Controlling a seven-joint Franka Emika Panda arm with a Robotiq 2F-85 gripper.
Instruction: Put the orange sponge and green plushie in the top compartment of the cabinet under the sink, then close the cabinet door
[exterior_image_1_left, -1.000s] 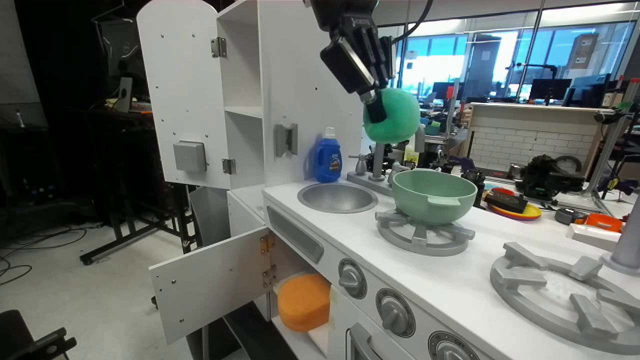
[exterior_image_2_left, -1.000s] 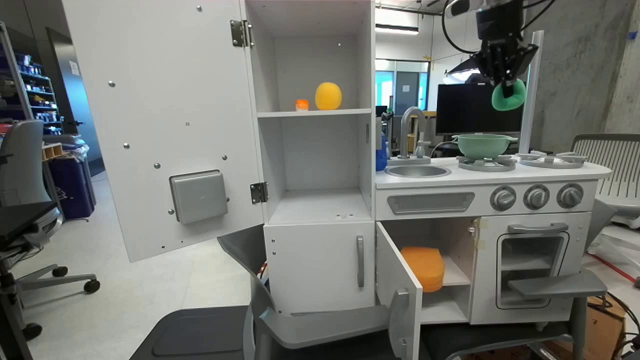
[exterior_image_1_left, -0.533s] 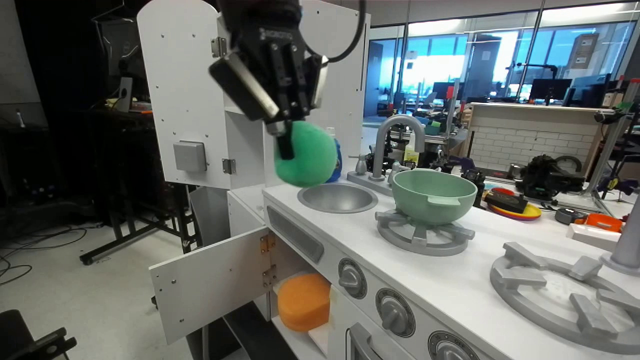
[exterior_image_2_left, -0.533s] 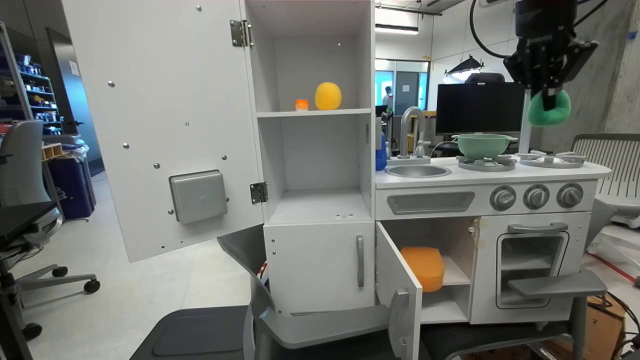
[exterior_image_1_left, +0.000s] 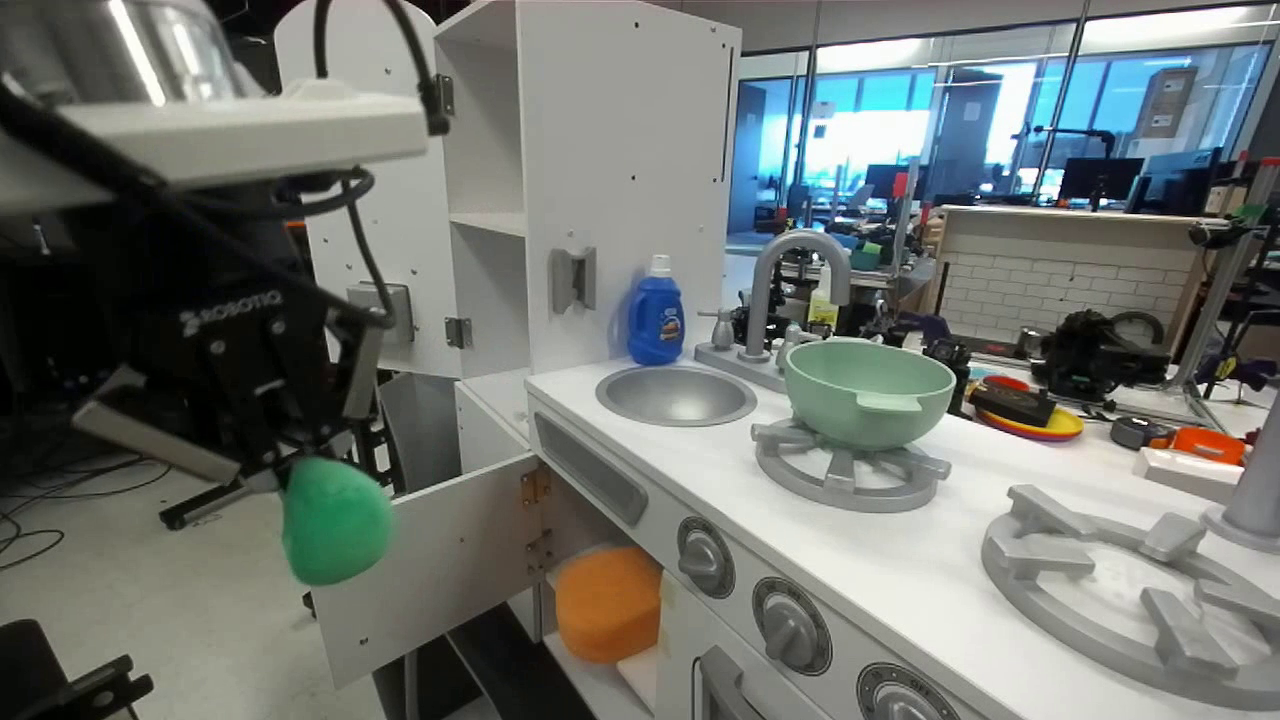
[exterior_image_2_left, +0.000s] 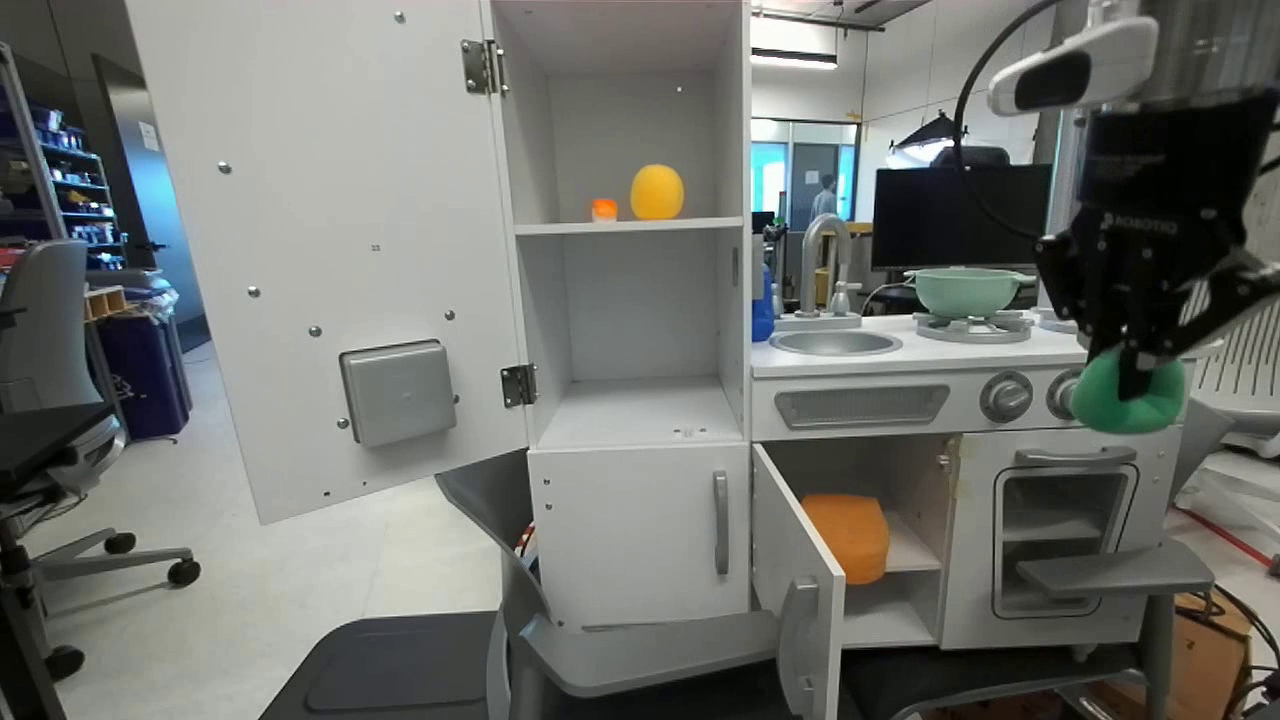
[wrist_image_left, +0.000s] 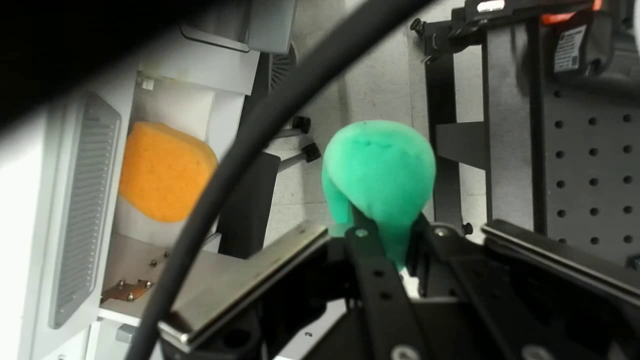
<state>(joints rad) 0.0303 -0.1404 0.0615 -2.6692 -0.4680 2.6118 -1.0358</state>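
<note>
My gripper (wrist_image_left: 390, 221) is shut on the green plushie (wrist_image_left: 380, 165), which bulges out past the fingertips. In both exterior views the plushie (exterior_image_1_left: 338, 522) hangs in the air out in front of the cabinet (exterior_image_2_left: 765, 405), lower than the countertop. The orange sponge (exterior_image_2_left: 845, 535) sits on the shelf of the top compartment (exterior_image_2_left: 900, 480), under the sink (exterior_image_1_left: 676, 396), and is partly hidden by the cabinet door (exterior_image_2_left: 775, 540). That door stands swung outward. From the wrist view, the sponge (wrist_image_left: 167, 172) lies to the left of the plushie, well apart from it.
A grey chair (exterior_image_2_left: 650, 655) stands close in front of the cabinet, and its armrest (exterior_image_2_left: 1115, 580) crosses before the oven. On the counter are a mint-green bowl (exterior_image_1_left: 870, 400) on a burner and a blue bottle (exterior_image_1_left: 656, 315). The tall unit's big door (exterior_image_2_left: 330, 250) is swung wide.
Holding the plushie, my gripper has come down from above the counter and out in front of the cabinet. The sponge and the cabinet door stay where they were.
</note>
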